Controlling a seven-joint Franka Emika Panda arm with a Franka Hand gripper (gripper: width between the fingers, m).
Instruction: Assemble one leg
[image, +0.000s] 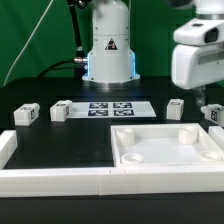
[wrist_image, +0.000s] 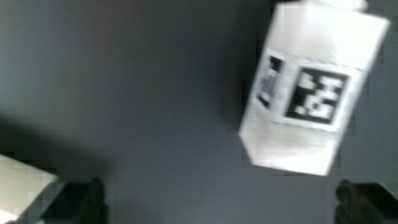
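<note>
The fingers (wrist_image: 75, 201) hang apart beside the skewed leg (wrist_image: 302, 85); closing off-centre could twist it away.

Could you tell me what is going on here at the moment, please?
A Franka arm is working on a furniture kit. Its gripper hangs open above the table at the exterior view's right, holding nothing. The wrist view shows one leg lying on the table beyond the fingers, not between them. The tabletop lies close by with no leg standing on it, and the marker board lies behind it.
</note>
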